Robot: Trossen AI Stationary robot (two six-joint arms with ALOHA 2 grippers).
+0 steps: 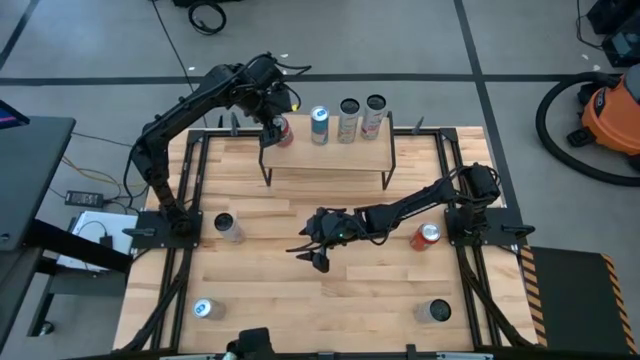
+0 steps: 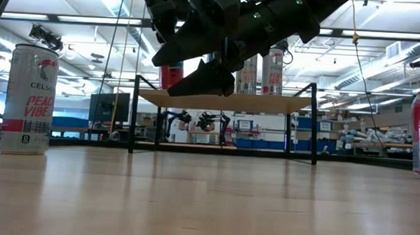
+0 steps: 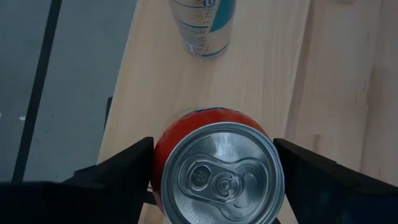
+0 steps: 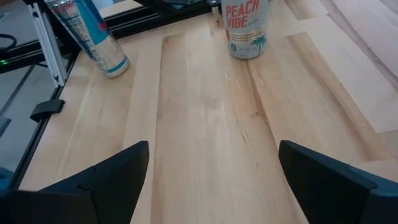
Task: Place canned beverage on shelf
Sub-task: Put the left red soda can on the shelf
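Our left gripper (image 1: 277, 128) reaches over the shelf's (image 1: 330, 155) left end, fingers spread around the red can (image 3: 214, 168) standing there. Our right gripper (image 1: 312, 247) hovers wide open, empty, mid-desk.

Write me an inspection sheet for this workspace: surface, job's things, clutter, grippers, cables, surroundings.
Surface: light wooden table, bare in the middle.
Job's things: shelf at the far edge carries four upright cans; the red can stands at its left end. Four more cans stand on the table, among them a red one and a Peach Vibe can.
Clutter: nothing seen.
Grippers: left gripper straddles the red can on the shelf, fingers against both sides; right gripper open above mid-table, empty.
Cables: black cord on the floor.
Surroundings: orange vacuum with hose, right of table.
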